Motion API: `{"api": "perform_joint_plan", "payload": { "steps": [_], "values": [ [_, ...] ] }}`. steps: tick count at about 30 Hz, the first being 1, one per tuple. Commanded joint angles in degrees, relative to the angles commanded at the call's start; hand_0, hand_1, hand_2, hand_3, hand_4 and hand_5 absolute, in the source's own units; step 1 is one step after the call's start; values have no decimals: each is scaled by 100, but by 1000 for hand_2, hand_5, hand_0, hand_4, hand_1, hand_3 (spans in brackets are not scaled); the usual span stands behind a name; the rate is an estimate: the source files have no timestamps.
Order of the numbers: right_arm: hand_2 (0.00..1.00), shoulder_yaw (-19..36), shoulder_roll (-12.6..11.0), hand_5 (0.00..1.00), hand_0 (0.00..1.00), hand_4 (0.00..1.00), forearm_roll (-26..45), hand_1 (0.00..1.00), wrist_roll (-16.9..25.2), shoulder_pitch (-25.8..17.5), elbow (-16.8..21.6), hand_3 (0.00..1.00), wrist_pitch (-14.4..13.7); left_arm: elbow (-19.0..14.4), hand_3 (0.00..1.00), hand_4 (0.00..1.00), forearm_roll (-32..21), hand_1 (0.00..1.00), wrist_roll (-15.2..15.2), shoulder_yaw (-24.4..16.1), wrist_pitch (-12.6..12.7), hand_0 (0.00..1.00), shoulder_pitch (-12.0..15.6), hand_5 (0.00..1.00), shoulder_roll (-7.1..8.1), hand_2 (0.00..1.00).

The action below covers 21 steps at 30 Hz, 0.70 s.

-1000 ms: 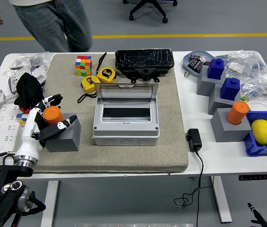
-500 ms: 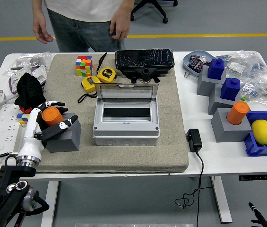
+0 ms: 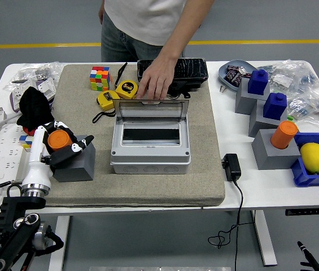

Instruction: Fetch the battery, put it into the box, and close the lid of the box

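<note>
At the table's left, the left hand (image 3: pixel 57 144) half-curls around the stubby orange cylindrical battery (image 3: pixel 59 139): rigid, smooth, probably slippery; grip its sides.

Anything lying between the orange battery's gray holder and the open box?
No. In the head view, only bare mat separates the gray holder from the box.

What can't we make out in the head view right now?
- Lower part of the orange battery: hidden by the left hand and the grey holder.
- Top edge of the open box lid: covered by the person's hand.
- Inside of the box: too dark to read.
- Right arm: only a tip at the bottom edge.
</note>
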Motion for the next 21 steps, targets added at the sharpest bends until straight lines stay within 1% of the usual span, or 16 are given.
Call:
{"api": "perform_joint_plan", "payload": {
  "steps": [1, 4, 6, 7, 10, 12, 13, 15, 18, 19, 21],
  "values": [
    [730, -1, -1, 961, 900, 998, 1, 767, -1, 2, 0, 773, 0, 4, 34, 998, -43, 11, -38, 8, 18, 153, -12, 2, 0, 62],
    [730, 3, -1, 961, 900, 998, 0, 767, -2, 2, 0, 773, -1, -16, 34, 998, -103, 11, -93, 33, 33, 153, -38, 2, 7, 62],
    [730, -3, -1, 961, 900, 998, 6, 767, -1, 3, 0, 773, -2, -49, 34, 998, -74, 11, -94, 53, -12, 153, -51, 2, 14, 62],
    [730, -5, 0, 963, 900, 998, 10, 767, -1, 4, 0, 772, -2, -78, 24, 998, 28, 2, -72, 72, -48, 130, -64, 2, 22, 45],
    [730, -4, 3, 963, 900, 998, 12, 767, 0, 3, 0, 772, -2, -153, 24, 998, 258, 2, -42, 123, -82, 130, -100, 2, 42, 45],
    [730, -2, 4, 963, 900, 998, 14, 767, -1, 0, 0, 772, -3, -240, 24, 998, 327, 2, -52, 159, -62, 130, -137, 2, 51, 45],
    [730, -1, 4, 963, 900, 998, 14, 767, 0, 0, 0, 773, -3, -255, 2, 998, 333, 2, -55, 165, -57, 109, -144, 2, 53, 34],
    [730, 4, 2, 963, 900, 998, 9, 767, -4, -4, 0, 773, -2, -361, 2, 998, 451, 2, -35, 237, -18, 109, -234, 2, 94, 34],
    [730, 22, -2, 963, 900, 998, -20, 767, -10, 1, 0, 773, 0, -459, 2, 998, 919, 2, 29, 391, 51, 109, -425, 2, 170, 34],
    [730, 13, -3, 964, 900, 998, -9, 767, -6, 2, 0, 773, 0, -491, 2, 947, 1048, 2, 45, 449, 68, 87, -479, 19, 190, 12],
    [730, 7, -4, 964, 900, 998, -5, 767, -7, 8, 0, 773, 1, -553, 2, 947, 1308, 2, 110, 562, 153, 87, -572, 19, 217, 12]
  ]
}}
